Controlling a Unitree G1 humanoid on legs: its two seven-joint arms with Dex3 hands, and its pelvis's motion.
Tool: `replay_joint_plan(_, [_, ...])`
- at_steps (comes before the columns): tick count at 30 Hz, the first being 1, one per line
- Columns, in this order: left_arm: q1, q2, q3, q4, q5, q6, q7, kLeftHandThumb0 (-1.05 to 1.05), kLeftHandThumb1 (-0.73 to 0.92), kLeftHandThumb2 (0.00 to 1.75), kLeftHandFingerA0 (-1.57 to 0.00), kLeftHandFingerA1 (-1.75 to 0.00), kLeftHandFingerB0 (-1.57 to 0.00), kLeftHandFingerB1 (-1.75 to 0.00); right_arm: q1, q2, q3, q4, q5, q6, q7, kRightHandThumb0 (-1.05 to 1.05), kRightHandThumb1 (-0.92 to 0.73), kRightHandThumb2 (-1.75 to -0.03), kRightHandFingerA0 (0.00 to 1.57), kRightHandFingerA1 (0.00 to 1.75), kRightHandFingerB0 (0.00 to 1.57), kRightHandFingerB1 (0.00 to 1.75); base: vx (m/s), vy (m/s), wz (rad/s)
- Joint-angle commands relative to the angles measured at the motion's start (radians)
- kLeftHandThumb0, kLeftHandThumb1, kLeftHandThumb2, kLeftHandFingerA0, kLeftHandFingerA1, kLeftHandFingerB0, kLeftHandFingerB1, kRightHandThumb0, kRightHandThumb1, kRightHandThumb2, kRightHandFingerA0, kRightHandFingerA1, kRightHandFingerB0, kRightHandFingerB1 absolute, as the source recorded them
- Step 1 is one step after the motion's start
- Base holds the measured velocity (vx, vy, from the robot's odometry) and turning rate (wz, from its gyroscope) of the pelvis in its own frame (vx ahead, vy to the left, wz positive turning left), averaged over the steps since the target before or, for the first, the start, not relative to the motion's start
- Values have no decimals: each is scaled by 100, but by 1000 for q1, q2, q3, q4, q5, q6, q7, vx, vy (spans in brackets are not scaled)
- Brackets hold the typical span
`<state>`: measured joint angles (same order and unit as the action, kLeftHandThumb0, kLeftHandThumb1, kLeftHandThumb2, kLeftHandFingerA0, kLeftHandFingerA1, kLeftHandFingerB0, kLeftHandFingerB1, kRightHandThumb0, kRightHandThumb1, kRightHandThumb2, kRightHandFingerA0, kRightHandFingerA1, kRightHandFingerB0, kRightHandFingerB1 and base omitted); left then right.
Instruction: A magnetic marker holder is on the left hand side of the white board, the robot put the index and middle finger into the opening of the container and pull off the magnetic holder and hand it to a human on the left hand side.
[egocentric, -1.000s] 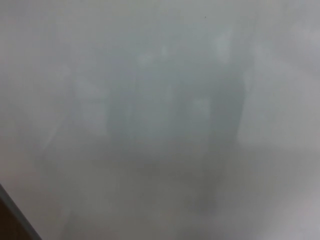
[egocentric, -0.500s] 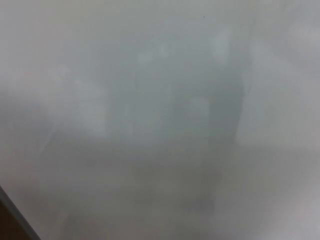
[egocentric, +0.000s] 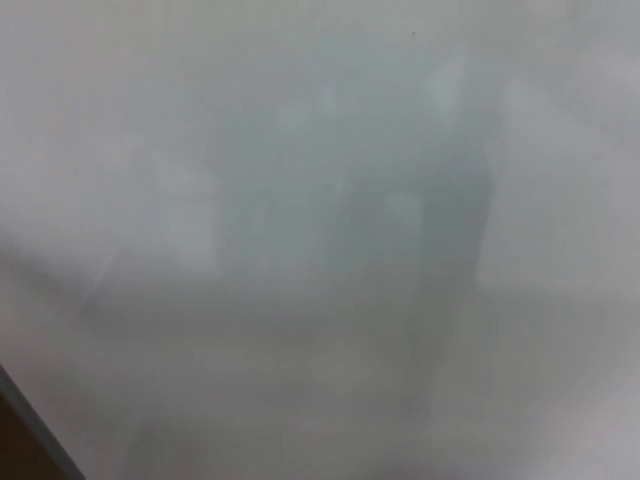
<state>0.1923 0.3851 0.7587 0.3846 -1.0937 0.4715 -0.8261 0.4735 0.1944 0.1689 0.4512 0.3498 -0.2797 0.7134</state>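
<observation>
Hands unseen; one whiteboard (egocentric: 320, 150) fills view, one frame edge (egocentric: 30, 425), reflections perhaps.

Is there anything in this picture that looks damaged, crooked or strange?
Nothing looks damaged or askew. The head view is almost filled by the whiteboard, showing only faint, blurred reflections. Its dark frame edge crosses the bottom left corner. No marker holder, robot hand or person is in view.
</observation>
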Motion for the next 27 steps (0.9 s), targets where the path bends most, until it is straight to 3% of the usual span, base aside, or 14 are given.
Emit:
replay_joint_plan(1, [-74, -85, -289, 31, 443, -218, 260, -53, 43, 82, 0, -37, 0, -26, 9, -23, -58, -6, 38, -29, 10, -60, -73, -63, 89, 53, 69, 48, 0, 0, 0])
replay_joint_plan(2, [-71, -104, -335, 12, 490, -255, 280, -51, 60, 60, -13, -31, -9, -23, 8, -25, -69, -6, 40, -36, 7, -60, -72, -63, 90, 53, 70, 48, 0, 0, 0])
replay_joint_plan(4, [-64, -127, -384, -12, 536, -291, 296, -53, 58, 59, -11, -30, -10, -23, 12, -28, -80, -14, 41, -38, -1, -60, -72, -63, 90, 53, 71, 48, 0, 0, 0])
replay_joint_plan(7, [-68, -154, -464, -15, 609, -357, 312, -51, 55, 60, -6, -24, -10, -24, 15, -29, -104, -27, 44, -43, -18, -61, -72, -63, 90, 55, 72, 49, 0, 0, 0])
replay_joint_plan(8, [-65, -166, -503, -14, 653, -396, 320, -53, 53, 70, -2, -21, -8, -26, 17, -29, -116, -33, 46, -42, -30, -61, -70, -62, 93, 54, 73, 50, 0, 0, 0])
replay_joint_plan(14, [-35, -195, -643, 3, 822, -572, 374, -54, 59, 61, -6, -25, -8, -22, 24, -32, -152, -54, 52, -34, -49, -62, -71, -63, 92, 55, 72, 50, 0, 0, 0])
replay_joint_plan(23, [-5, -211, -718, 56, 927, -709, 474, -54, 61, 60, -10, -29, -7, -21, 18, -28, -187, -31, 62, -48, -30, -60, -72, -63, 91, 54, 73, 49, 0, 0, 0])
replay_joint_plan(27, [2, -227, -731, 89, 916, -745, 474, -54, 69, 61, -8, -30, -5, -25, 3, -31, -199, -28, 56, -37, -36, -62, -71, -63, 93, 53, 74, 49, 0, 0, 0])
